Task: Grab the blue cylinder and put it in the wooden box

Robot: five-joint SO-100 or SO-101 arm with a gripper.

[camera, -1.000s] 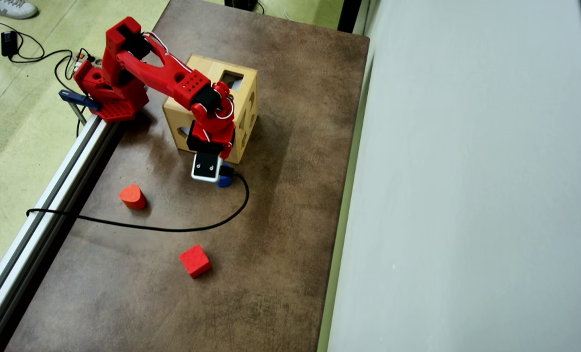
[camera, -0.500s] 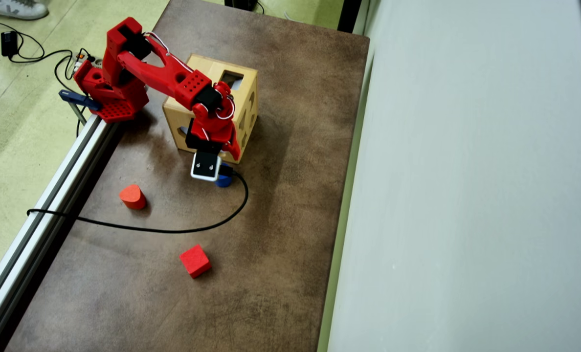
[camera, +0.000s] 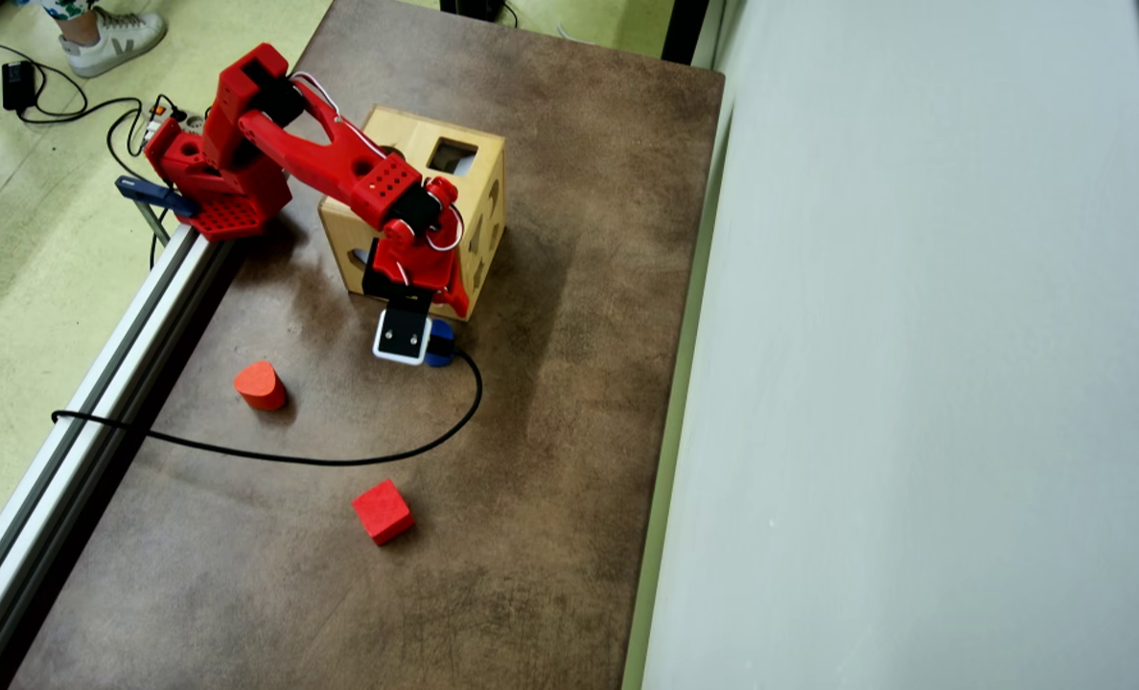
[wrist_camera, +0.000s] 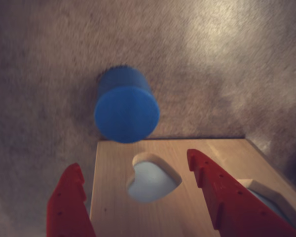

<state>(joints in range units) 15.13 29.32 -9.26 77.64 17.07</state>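
My gripper [wrist_camera: 138, 170] with jaws apart and empty beside the wooden box [wrist_camera: 187, 207], heart-shaped hole between my fingers, blue cylinder [wrist_camera: 126, 111] upright on the table [wrist_camera: 227, 64] just beside the box

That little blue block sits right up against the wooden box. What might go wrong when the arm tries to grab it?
The blue cylinder stands right at the foot of the wooden box, so one finger of the open gripper may bump the box instead of sliding beside the block.

A glancing touch could tip the cylinder and send it rolling.

The black cable trails just beside it and might snag.
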